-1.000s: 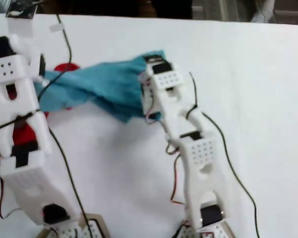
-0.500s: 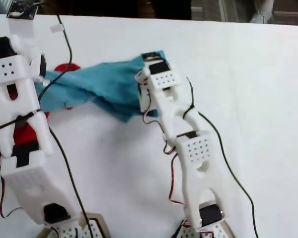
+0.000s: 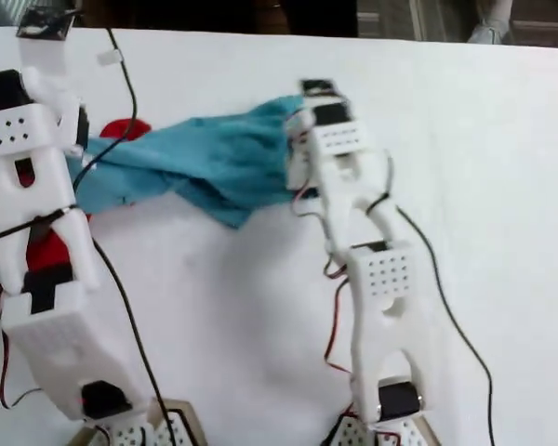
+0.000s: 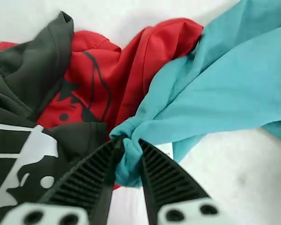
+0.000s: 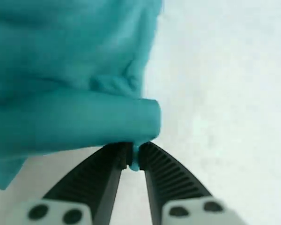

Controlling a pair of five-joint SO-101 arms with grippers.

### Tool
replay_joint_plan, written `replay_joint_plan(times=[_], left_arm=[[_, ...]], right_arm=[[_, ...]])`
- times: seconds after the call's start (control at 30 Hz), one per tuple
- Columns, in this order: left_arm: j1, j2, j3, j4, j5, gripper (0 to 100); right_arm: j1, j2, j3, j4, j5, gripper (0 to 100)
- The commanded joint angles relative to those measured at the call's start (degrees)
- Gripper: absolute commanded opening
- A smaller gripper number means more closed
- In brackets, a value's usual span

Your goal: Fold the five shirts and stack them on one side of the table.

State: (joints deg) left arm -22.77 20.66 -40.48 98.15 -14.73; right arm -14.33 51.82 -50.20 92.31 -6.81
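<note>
Your left tool (image 4: 127, 147) and right tool (image 5: 133, 154) each clamp an end of the teal fabric shirt (image 3: 214, 163) toward the white table's (image 3: 502, 139) far-left corner.

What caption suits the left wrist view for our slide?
Left gripper pinches teal shirt beside red shirt and dark shirt.

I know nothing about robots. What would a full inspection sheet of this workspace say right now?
Surface: white table.
Job's things: teal shirt stretched between both grippers; red shirt and dark printed shirt bunched together, unfolded, the teal one partly over the red.
Clutter: nothing seen.
Grippers: left gripper shut on one bunched end of the teal shirt; right gripper shut on its other end.
Cables: black cables and red wires run along the arms.
Surroundings: dark room beyond the table's far edge, details unclear.
</note>
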Motion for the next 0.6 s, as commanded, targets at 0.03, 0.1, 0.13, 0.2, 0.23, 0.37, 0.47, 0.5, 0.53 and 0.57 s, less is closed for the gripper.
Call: replay_joint_plan(times=[0.03,0.1,0.13,0.2,0.23,0.37,0.47,0.5,0.53,0.57], left_arm=[[6.2,-2.4,1.9,-0.3,0.1,2],[10.5,-2.4,1.8,-0.3,0.2,2],[12.9,-2.6,1.8,-0.6,0.2,2],[18.1,-3.0,1.0,-0.7,0.1,2],[20.7,-3.3,-0.2,-0.3,0.1,2],[27.8,-5.1,-5.9,1.9,0.4,2],[31.2,-7.4,-10.0,3.4,0.4,2],[32.0,-8.3,-10.5,3.4,0.4,2],[32.7,-9.1,-10.8,3.4,0.4,2],[33.1,-9.6,-10.8,3.4,0.4,3]], right_arm=[[6.4,-10.7,-6.7,6.1,4.4,2.1],[9.0,-14.5,-8.2,8.3,6.6,2.1],[10.2,-16.5,-8.2,8.7,7.5,2.1],[13.1,-21.0,-7.5,8.8,9.1,2.1],[14.7,-23.3,-6.5,8.8,10.1,2.1],[20.4,-33.2,-0.5,8.9,13.4,2.1],[24.1,-40.7,5.1,8.9,15.6,2.1],[25.2,-43.2,6.7,8.9,16.4,2.1],[26.3,-45.6,8.2,8.8,17.0,2.1],[27.3,-48.0,9.6,8.8,17.7,2.0]])
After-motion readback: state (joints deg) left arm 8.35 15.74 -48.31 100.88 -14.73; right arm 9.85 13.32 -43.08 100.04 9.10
